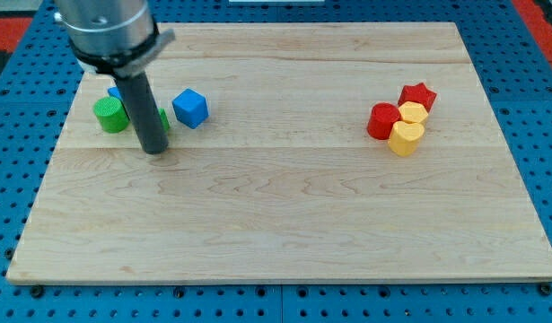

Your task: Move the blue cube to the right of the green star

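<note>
The arm enters at the far left of the scene, where its grey cylindrical end housing is cut off by the view's top edge. From under that housing a straight dark rod runs downward, leaning slightly to the right as it descends. The rod ends in the tip, which sits down at the table surface in the far-left part of the scene.

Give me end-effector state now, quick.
No gripper: my tip holds nothing, resting on the wooden board, left of the blue cube, against a partly hidden green block.
</note>
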